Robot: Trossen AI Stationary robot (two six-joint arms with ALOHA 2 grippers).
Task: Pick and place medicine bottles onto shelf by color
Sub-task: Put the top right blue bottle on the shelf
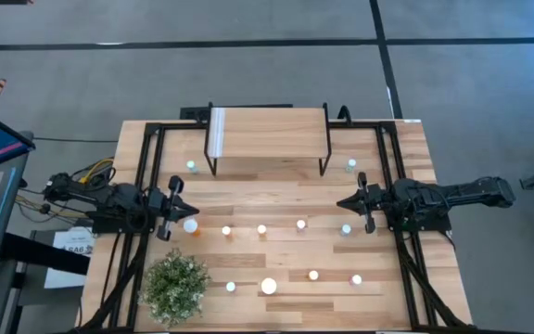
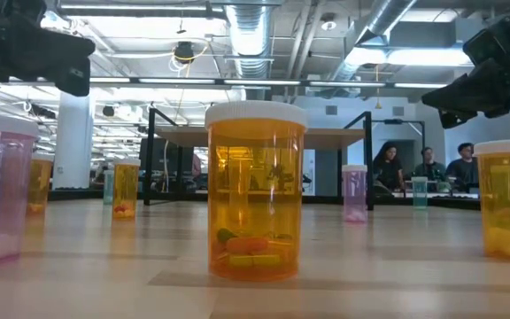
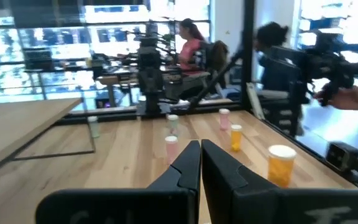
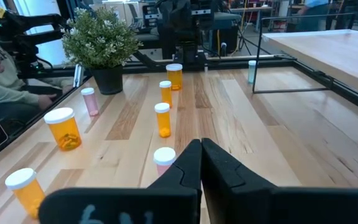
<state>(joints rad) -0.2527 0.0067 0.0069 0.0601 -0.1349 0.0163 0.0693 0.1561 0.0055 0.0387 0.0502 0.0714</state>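
Note:
Several white-capped medicine bottles stand upright on the wooden table between the arms, among them a large orange one (image 1: 269, 287) (image 2: 255, 190), small orange ones (image 4: 162, 119), a pink one (image 3: 171, 149) and a teal one (image 1: 351, 164). The shelf (image 1: 267, 134), a light-wood plank on black legs with a white strip (image 1: 218, 134), stands at the far middle with nothing on it. My left gripper (image 1: 185, 211) (image 3: 200, 144) hovers shut at the table's left, pointing right. My right gripper (image 1: 341, 202) (image 4: 200, 144) hovers shut at the table's right, pointing left. Neither touches a bottle.
A green bushy plant (image 1: 176, 286) in a dark pot stands at the near left corner. A black frame (image 1: 146, 176) runs along the table's sides. People sit beyond the table (image 2: 428, 167), and a hand (image 3: 353, 98) shows near the table's edge.

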